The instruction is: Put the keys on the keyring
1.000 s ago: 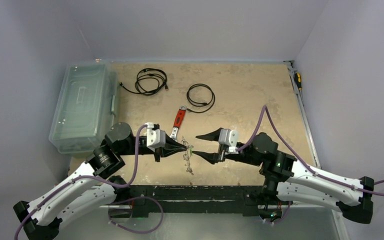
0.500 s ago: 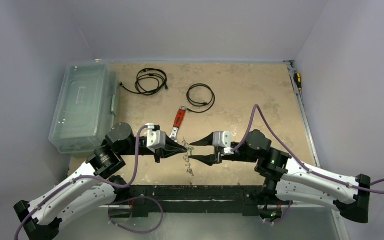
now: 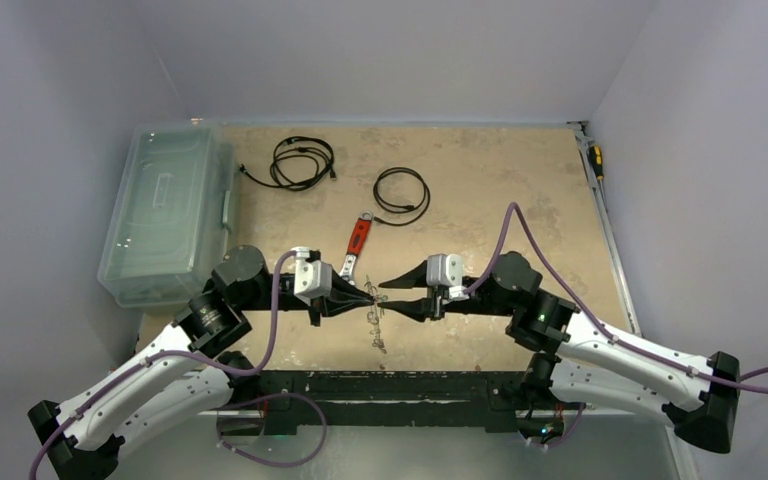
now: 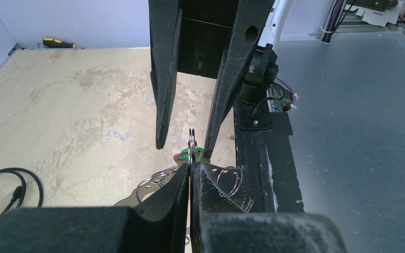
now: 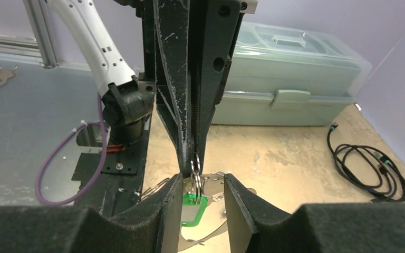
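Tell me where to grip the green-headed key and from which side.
Best by the key's green head, approached from opposite the left gripper: the head hangs free below the small ring which that gripper pinches, and looks its broadest part.

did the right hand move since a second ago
Yes: the right hand slid left, closer to the red-handled wrench, its jaws narrowing around the green-headed key.

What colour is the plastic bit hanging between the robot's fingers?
Bright green key head; right wrist view.
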`<state>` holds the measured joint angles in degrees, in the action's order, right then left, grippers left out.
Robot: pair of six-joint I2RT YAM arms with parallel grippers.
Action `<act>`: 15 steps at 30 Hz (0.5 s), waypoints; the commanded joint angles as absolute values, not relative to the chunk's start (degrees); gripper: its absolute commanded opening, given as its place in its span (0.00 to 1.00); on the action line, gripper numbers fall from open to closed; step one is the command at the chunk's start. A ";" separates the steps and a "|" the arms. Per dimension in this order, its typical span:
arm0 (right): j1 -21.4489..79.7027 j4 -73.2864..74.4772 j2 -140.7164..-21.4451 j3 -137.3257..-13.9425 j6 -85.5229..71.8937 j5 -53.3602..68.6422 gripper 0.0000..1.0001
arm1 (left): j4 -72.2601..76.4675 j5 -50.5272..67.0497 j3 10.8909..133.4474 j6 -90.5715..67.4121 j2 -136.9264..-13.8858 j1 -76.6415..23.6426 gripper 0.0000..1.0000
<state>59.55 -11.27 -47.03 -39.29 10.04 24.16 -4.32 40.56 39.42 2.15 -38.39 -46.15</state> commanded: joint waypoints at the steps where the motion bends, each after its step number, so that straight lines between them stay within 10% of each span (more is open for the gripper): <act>1: 59.02 -13.23 -47.83 -40.83 9.49 27.45 0.36 | -0.88 41.68 39.46 1.83 -38.21 -46.14 0.00; 15: 58.62 -11.99 -49.03 -41.19 10.05 28.74 0.00 | -0.88 41.66 39.40 1.98 -38.45 -46.11 0.00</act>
<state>59.00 -11.18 -48.80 -39.29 10.02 27.79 -4.36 40.53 39.40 2.15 -38.72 -46.15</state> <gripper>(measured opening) 0.026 0.011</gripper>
